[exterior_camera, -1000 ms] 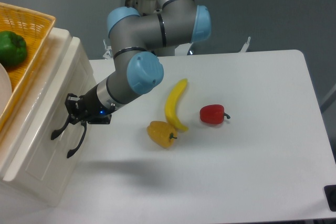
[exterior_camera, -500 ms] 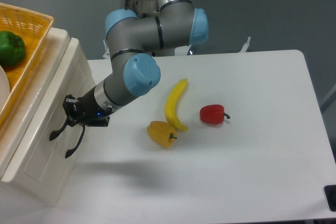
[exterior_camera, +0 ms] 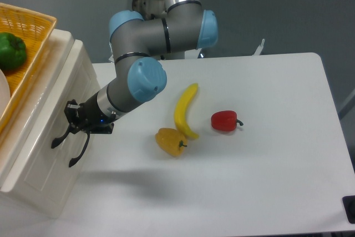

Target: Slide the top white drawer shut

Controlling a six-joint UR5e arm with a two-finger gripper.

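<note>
While the arm [exterior_camera: 138, 76] reaches down and to the left from its base at the back of the table [exterior_camera: 266, 154], the gripper [exterior_camera: 71, 119] sits right against the front of the top white drawer [exterior_camera: 47, 131], at the left edge of the view. Its dark body is pressed close to the panelled face, just above the two black curved handles [exterior_camera: 69, 145] that hang below it, but whether the fingers are spread or closed cannot be told, since they merge with the dark handles and the drawer front. No object is visibly gripped.

The drawer belongs to a glossy cream-white plastic unit standing on the left end of the table. Its front face leans toward the camera, and how far it stands out from the frame is hard to judge from this angle.

On top of the unit rests a yellow woven basket [exterior_camera: 33, 37] holding a green pepper [exterior_camera: 12, 51], with part of a white plate [exterior_camera: 3, 90] showing at the far left edge.

On the white tabletop, well apart from the drawer, lie a yellow banana [exterior_camera: 186, 109], a yellow pepper [exterior_camera: 171, 141] just beside its lower end, and a red pepper [exterior_camera: 224, 120] a little to the right. No brand, label or readable writing shows on the arm, the drawer unit or anything else.
</note>
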